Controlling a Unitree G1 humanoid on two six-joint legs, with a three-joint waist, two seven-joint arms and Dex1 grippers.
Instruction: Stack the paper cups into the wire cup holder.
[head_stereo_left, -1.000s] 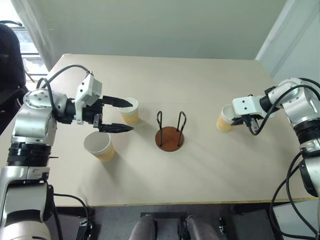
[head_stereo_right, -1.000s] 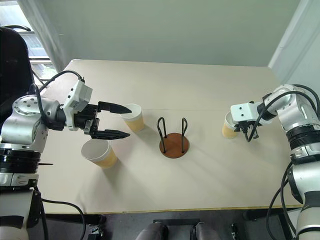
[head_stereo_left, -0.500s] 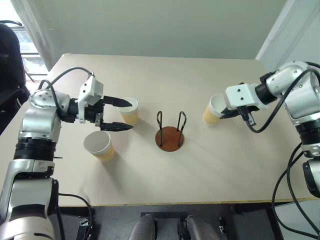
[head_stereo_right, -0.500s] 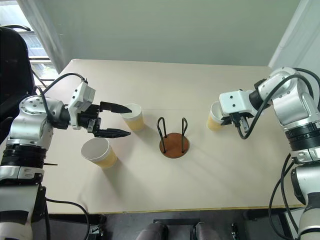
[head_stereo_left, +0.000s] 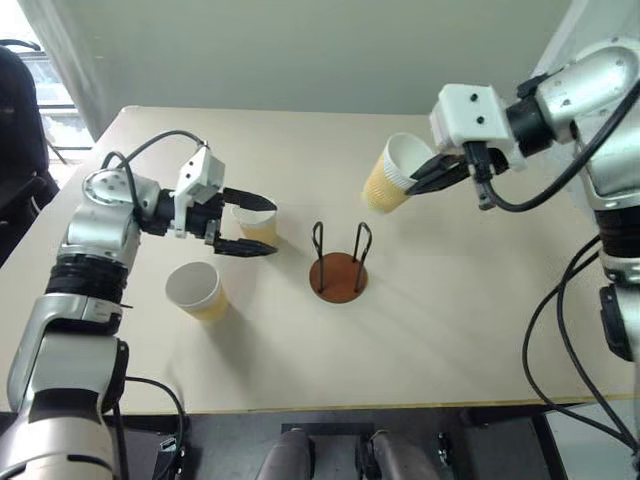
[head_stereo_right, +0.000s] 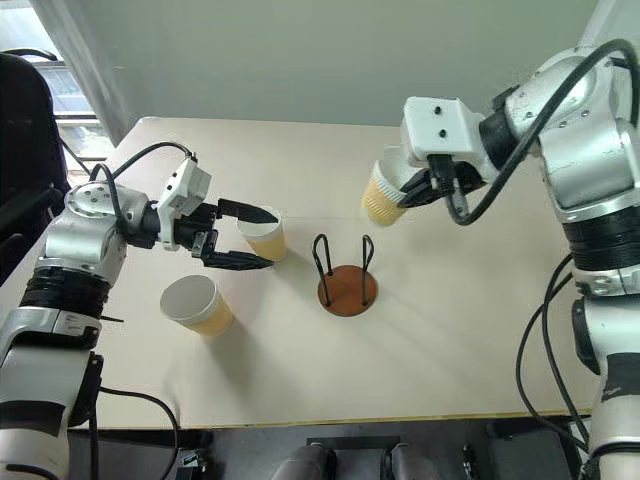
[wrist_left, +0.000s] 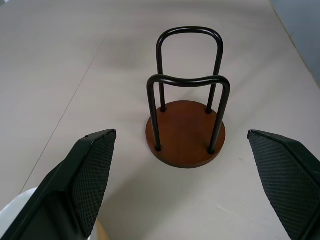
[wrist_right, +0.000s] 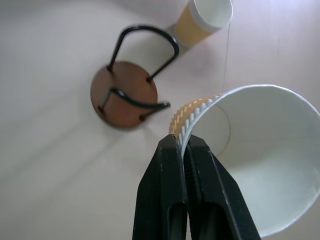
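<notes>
The right gripper (wrist_right: 184, 145) pinches a tan-yellow paper cup's (head_stereo_left: 390, 174) rim (one finger inside, by the wrist view); the left gripper (head_stereo_left: 255, 226) gapes beside another cup (head_stereo_left: 258, 226).

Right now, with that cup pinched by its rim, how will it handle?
Probably light: the right pincer lifts the paper cup by one wall alone. The thin rim likely dents if squeezed. Hanging tilted, it may swing or slip.

The cup holder (head_stereo_left: 339, 272) stands in the middle of the tabletop (head_stereo_left: 420, 330). Left of it stands one cup (head_stereo_left: 256, 224), beside the fingers of the left pincer (head_stereo_left: 258, 226). Another cup (head_stereo_left: 200, 291) stands nearer the front edge. The right pincer (head_stereo_left: 418, 176) holds a third cup (head_stereo_left: 392, 173) by its rim, up in the air, behind and right of the holder.
</notes>
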